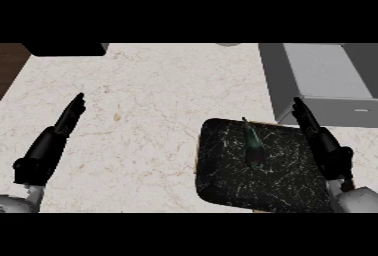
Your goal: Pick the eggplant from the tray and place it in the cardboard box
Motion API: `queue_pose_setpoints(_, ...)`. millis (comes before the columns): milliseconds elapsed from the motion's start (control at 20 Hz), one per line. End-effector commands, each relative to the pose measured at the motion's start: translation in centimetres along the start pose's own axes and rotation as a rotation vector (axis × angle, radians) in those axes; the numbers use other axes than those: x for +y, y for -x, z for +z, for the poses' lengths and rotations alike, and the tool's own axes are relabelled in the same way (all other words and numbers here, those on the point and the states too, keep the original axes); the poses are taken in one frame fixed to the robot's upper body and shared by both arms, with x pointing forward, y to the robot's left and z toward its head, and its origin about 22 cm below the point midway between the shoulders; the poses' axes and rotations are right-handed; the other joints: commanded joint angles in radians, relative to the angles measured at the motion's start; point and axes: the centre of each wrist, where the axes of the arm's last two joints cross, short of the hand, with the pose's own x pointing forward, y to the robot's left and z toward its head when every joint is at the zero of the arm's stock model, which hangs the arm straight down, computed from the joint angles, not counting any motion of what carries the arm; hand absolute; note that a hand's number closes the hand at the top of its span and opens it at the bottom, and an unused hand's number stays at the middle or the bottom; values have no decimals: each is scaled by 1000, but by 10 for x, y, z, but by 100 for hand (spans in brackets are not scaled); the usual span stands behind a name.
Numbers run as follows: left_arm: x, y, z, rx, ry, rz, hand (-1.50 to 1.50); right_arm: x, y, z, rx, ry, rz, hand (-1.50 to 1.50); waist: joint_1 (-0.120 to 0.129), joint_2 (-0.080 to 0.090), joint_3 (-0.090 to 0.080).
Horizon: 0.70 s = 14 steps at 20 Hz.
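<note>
A dark, slim eggplant (253, 142) with a greenish stem end lies lengthwise on the black marbled tray (229, 185) at the lower right. The grey box (317, 80) stands behind the tray at the upper right, its top open toward me. My right hand (317, 135) hovers over the tray's right edge with straight fingers pointing up toward the box, a short way right of the eggplant and holding nothing. My left hand (59, 130) rests open at the left, far from the tray.
The counter (148, 100) is pale marble. A dark object (65, 48) sits at the far left back edge, beside a brown strip beyond the counter's left side. A small pale item (229, 44) peeks in at the back.
</note>
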Motion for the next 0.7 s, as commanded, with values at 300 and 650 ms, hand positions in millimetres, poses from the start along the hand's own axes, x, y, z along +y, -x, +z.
queue_pose_setpoints(300,9,34,18,183,-92,-52,0,-38,-41,18,-491,651,-115,-150,-173,-100,58)
queue_pose_setpoints(650,-4,49,26,200,-83,-63,0,-20,54,164,-313,803,446,-150,-57,29,14)
